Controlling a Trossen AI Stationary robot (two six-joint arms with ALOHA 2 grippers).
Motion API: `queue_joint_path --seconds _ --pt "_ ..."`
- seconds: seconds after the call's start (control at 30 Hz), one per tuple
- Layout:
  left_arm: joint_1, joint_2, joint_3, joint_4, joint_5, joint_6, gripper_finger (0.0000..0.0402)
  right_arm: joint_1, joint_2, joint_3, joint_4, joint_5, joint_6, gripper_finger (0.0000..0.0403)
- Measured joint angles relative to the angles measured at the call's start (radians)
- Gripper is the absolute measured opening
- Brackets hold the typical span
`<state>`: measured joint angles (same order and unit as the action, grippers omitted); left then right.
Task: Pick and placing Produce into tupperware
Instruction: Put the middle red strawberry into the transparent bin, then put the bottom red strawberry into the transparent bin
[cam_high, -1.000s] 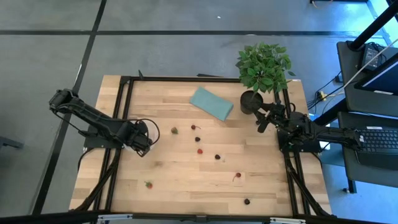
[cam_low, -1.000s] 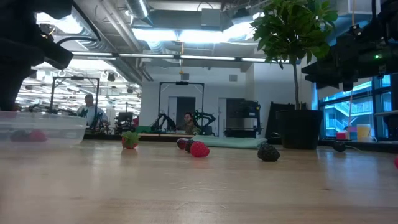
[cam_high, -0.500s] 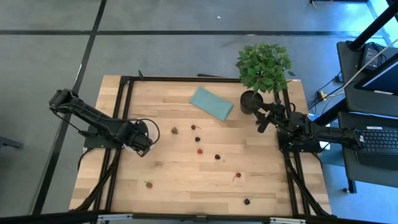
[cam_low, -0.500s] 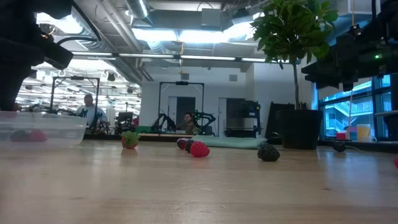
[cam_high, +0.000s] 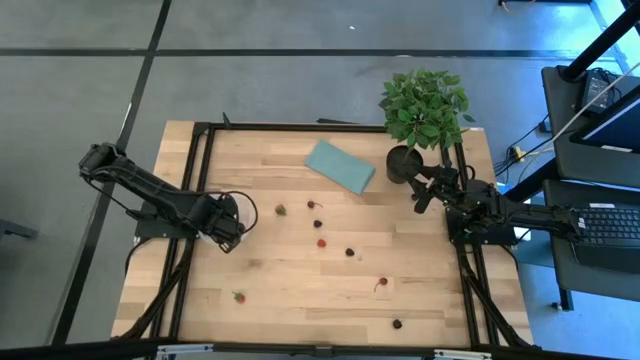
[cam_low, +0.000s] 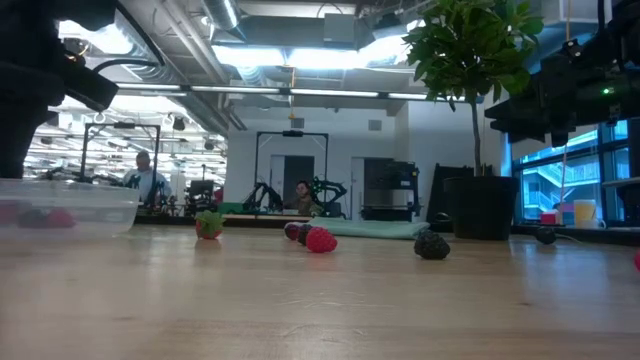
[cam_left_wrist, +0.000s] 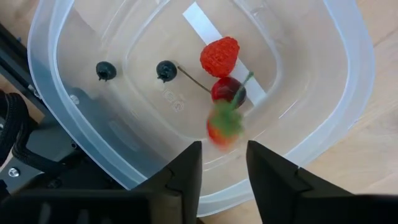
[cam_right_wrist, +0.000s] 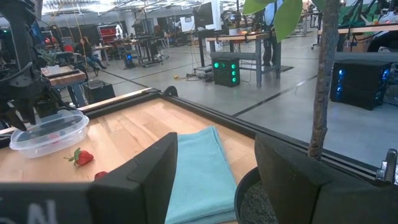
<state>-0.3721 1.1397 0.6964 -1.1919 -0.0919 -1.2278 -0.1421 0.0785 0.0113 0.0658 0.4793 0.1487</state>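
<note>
The clear tupperware stands at the table's left, and it also shows in the low view. My left gripper hangs open just above it, touching nothing. Inside lie a bumpy red berry and a dark red cherry with a thin stem. A blurred red fruit with a green top is also inside. Several small red and dark fruits lie loose on the wood, among them one near the container and one near the front left. My right gripper waits open at the right, beside the plant pot.
A flat teal pad lies at the back middle. A leafy potted plant stands at the back right in a dark pot. More loose fruits lie at the table's middle and front right. A black frame edges the table.
In the low view one more reddish fruit shows inside the tupperware, toward its left end. Both arms have kept their places.
</note>
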Motion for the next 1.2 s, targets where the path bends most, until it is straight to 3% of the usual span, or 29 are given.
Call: queue_joint_path --seconds 0.27,0.63,0.87,0.97,1.2 --pt "0.000 0.000 0.000 0.000 0.000 0.000 0.0148 0.000 0.000 0.000 0.000 0.000 0.000 0.0217" --pt "0.000 0.000 0.000 0.000 0.000 0.019 0.0150 0.000 0.000 0.000 0.000 0.000 0.000 0.0217" --pt "-0.003 -0.002 0.078 0.000 -0.021 0.173 0.0150 0.000 0.000 0.000 0.000 0.000 0.002 0.0217" --pt "-0.021 -0.003 0.126 0.077 -0.033 0.263 0.0150 0.000 0.000 0.000 0.000 0.000 0.003 0.0217" --pt "-0.145 -0.001 0.158 0.331 0.034 0.727 0.0150 0.000 0.000 0.000 0.000 0.000 0.003 0.0217"
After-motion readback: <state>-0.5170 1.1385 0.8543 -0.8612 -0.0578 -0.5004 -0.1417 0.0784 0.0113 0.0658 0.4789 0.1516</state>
